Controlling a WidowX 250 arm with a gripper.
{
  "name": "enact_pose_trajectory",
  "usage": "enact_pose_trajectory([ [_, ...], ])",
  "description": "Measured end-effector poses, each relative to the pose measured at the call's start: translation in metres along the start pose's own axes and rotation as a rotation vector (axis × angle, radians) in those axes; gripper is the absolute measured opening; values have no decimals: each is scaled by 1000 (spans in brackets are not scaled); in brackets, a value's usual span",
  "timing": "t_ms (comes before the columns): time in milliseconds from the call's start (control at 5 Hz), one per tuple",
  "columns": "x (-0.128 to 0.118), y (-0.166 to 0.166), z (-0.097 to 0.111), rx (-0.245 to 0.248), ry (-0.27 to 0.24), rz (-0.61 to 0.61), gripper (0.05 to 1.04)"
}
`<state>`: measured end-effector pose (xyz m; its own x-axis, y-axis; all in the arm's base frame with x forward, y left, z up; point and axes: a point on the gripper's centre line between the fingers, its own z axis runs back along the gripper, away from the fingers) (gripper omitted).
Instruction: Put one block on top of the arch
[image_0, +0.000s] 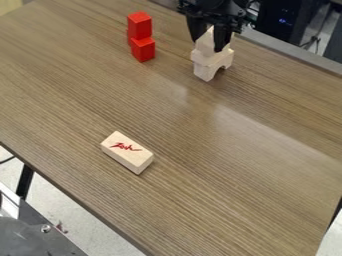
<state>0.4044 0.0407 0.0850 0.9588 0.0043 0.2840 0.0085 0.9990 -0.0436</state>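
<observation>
Now block (206, 42) sits within pincer (206, 46), atop arch (206, 64).

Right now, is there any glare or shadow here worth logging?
Camera view: pale sheen across the tabletop, strongest right of centre; faint shading near the arch; the black gripper shows little surface detail.

One fixed camera, above the table (220, 200), looking down at a slant.
It faces the far edge, the table running diagonally from far left to near right; the loose block (127, 151) lies nearer, the arch (202, 70) and pincer (208, 46) farther off. It stands back enough to take in floor (77, 222) at near left.
</observation>
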Motion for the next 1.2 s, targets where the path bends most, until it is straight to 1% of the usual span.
enact_pose_trajectory([
  [200,9,-3,-11,2,3,-7,553],
  [400,16,-3,-13,11,-7,-1,553],
  [600,18,-6,-13,9,-11,-4,553],
  [800,18,-7,-13,6,-15,-3,553],
  [1000,13,-9,-12,3,-21,-2,553],
  [1200,7,-14,-9,-2,-17,-14,553],
])
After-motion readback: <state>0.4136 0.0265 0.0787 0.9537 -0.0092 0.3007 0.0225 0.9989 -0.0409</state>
